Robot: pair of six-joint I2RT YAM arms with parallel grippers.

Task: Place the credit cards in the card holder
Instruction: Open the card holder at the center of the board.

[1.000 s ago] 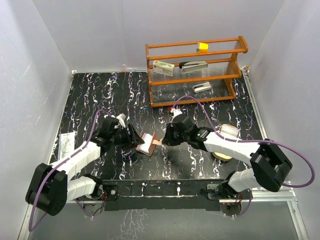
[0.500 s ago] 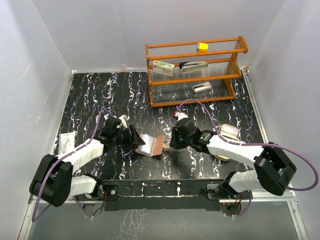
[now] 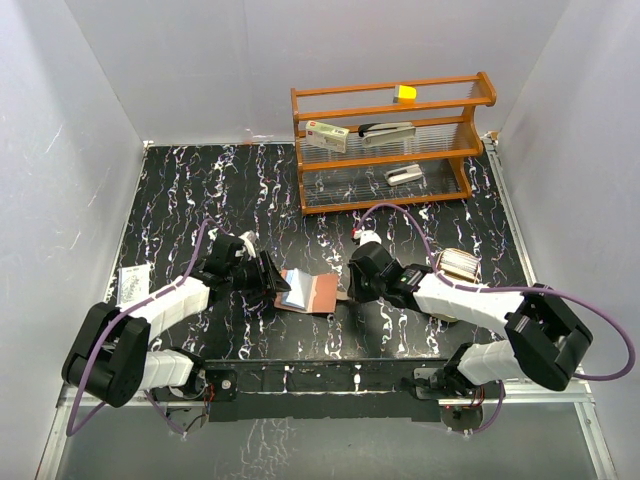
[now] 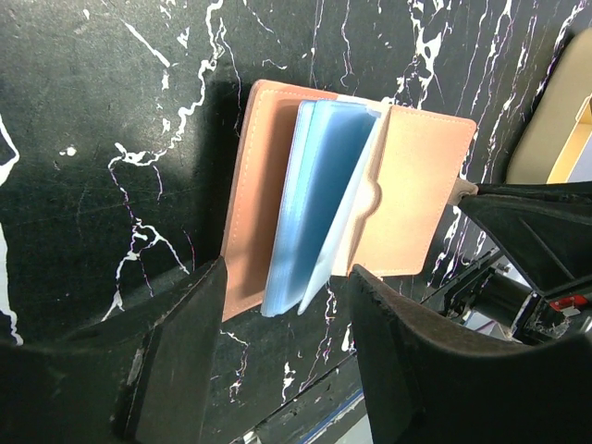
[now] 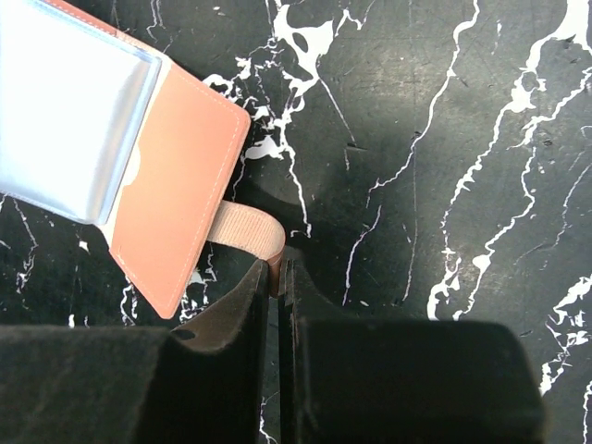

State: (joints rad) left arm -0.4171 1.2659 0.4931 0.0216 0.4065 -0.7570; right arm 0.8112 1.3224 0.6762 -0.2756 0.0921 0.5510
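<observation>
Progress: light blue sleeves stand stacked inside the open card holder (image 3: 312, 293). No loose card shows on the marbled table (image 3: 200, 190), but the holder is just being opened and loading is still to come.
Holder position: flat on the table, between both grippers.
Left gripper (image 4: 282, 305): spread, fingers either side of the holder's edge.
Right gripper (image 5: 277, 273): pressed together, pinching the holder's strap tab (image 5: 245, 231).
Count: one holder with two panels; several blue sleeves, exact number unclear.

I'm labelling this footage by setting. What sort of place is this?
Probably a robot test booth in a lab: plain white walls box in a black marble-patterned tabletop, a left arm and right arm are bolted at its near edge, and an orange wooden rack holds small items.
</observation>
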